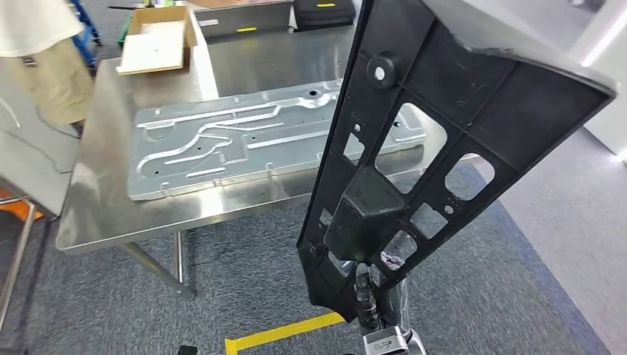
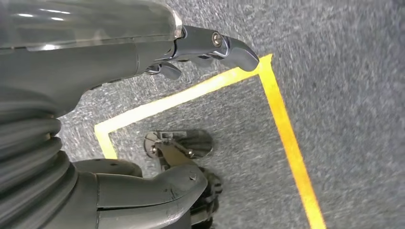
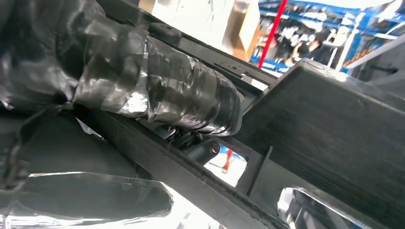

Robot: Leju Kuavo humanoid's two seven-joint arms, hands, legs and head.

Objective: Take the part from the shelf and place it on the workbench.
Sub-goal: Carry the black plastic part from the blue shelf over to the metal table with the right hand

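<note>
Black plastic part (image 1: 414,148) fills the right half of the head view, closest to the camera — a big ribbed panel with cut-out windows, tilted, held up above the grey carpet floor (image 1: 532,296) and not yet on the worktop (image 1: 96,192). Right hand (image 1: 367,290) grips the part at its lower end; fingers mostly hidden behind the plastic. Steel worktop sits beyond, carrying a stamped metal sheet (image 1: 244,140) lying flat, plus an open cardboard box (image 1: 157,38) at the far corner. Yellow tape line (image 1: 285,333) on the floor near the robot. A person's light sleeve and tan clothing (image 1: 44,66) stand at the far left edge.

Left wrist view: left hand (image 2: 191,52) hangs over the carpet holding nothing, fingers (image 2: 234,47) loosely apart and slightly curled. Yellow floor tape (image 2: 282,129) forms a corner below it.

Right wrist view: right hand's tape-wrapped fingers (image 3: 181,95) are pressed around a bar of the black part (image 3: 334,138) — clamped on it, with daylight showing through the part's openings.
</note>
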